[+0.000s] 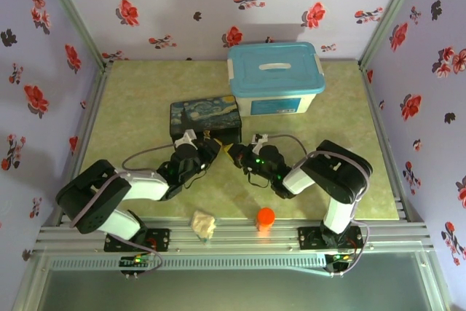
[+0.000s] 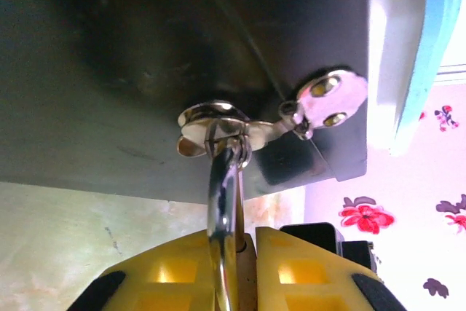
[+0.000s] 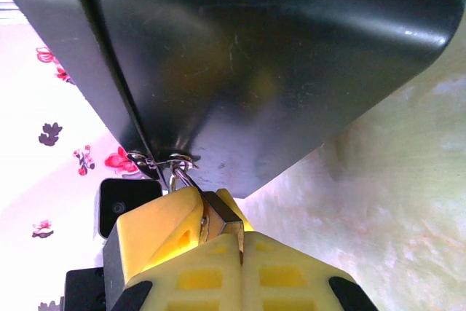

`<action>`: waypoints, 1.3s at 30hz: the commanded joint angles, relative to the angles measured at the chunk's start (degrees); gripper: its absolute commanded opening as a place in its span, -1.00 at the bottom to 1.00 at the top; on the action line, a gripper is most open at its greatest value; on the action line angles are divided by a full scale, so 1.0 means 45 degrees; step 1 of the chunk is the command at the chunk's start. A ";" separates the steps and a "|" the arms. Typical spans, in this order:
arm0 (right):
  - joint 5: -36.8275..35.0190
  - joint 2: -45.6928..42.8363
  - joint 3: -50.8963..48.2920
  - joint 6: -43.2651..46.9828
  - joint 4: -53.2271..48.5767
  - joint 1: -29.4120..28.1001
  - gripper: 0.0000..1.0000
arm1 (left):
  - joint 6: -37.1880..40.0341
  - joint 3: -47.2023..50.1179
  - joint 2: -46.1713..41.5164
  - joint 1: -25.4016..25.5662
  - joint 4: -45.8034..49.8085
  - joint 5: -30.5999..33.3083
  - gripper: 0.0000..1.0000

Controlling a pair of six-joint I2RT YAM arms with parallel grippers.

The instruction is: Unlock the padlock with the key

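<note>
The padlock (image 3: 220, 216), brass with a silver shackle (image 2: 223, 209), hangs from the latch (image 2: 218, 123) on the dark front wall of the painted box (image 1: 206, 116). My left gripper (image 2: 247, 244) is shut on the padlock's body, its yellow fingers (image 3: 156, 223) on either side. My right gripper (image 3: 242, 244) is shut, its tips pressed against the padlock's lower end. A thin dark sliver in the seam between them looks like the key (image 3: 241, 248); most of it is hidden. In the top view both grippers (image 1: 212, 149) (image 1: 242, 156) meet just in front of the box.
A white tub with a blue lid (image 1: 275, 78) stands behind the box on the right. An orange cap (image 1: 265, 218) and a crumpled pale scrap (image 1: 204, 225) lie at the table's near edge. Floral walls close in three sides.
</note>
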State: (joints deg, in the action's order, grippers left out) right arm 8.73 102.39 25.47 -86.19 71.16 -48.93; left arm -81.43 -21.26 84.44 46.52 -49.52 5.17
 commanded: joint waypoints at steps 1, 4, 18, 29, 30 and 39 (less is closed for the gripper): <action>0.0790 0.0044 0.1053 -0.0107 0.1812 -0.0552 -1.00 | 0.0569 -0.0433 -0.0250 0.0776 -0.0343 -0.1949 -1.00; 0.0403 0.0045 0.0732 -0.1100 0.1844 -0.0464 -1.00 | 0.0745 -0.0284 -0.0347 0.0777 -0.0665 -0.1703 -1.00; 0.0237 -0.1527 -0.0702 0.1120 -0.1403 -0.0010 -0.60 | 0.1088 0.0136 -0.0666 0.0809 -0.0277 -0.0900 -1.00; -0.1769 -0.6424 0.2449 0.9421 -1.6037 -0.0181 -0.15 | 0.1570 0.0411 -0.1733 0.0541 0.0574 -0.0684 -1.00; -0.1830 -0.6556 0.2694 1.0143 -1.6617 -0.0182 -0.15 | 0.1573 0.0426 -0.1752 0.0549 0.0591 -0.0713 -1.00; -0.5059 -0.7003 0.3338 1.9624 -1.6890 -0.2243 -0.02 | 0.1762 0.0388 -0.2059 0.0551 0.0891 -0.0778 -1.00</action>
State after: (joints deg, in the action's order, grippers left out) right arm -6.37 72.20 41.45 -18.61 -4.54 -56.01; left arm -75.88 -19.38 77.56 48.75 -44.07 3.79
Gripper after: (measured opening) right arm 0.487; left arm 0.138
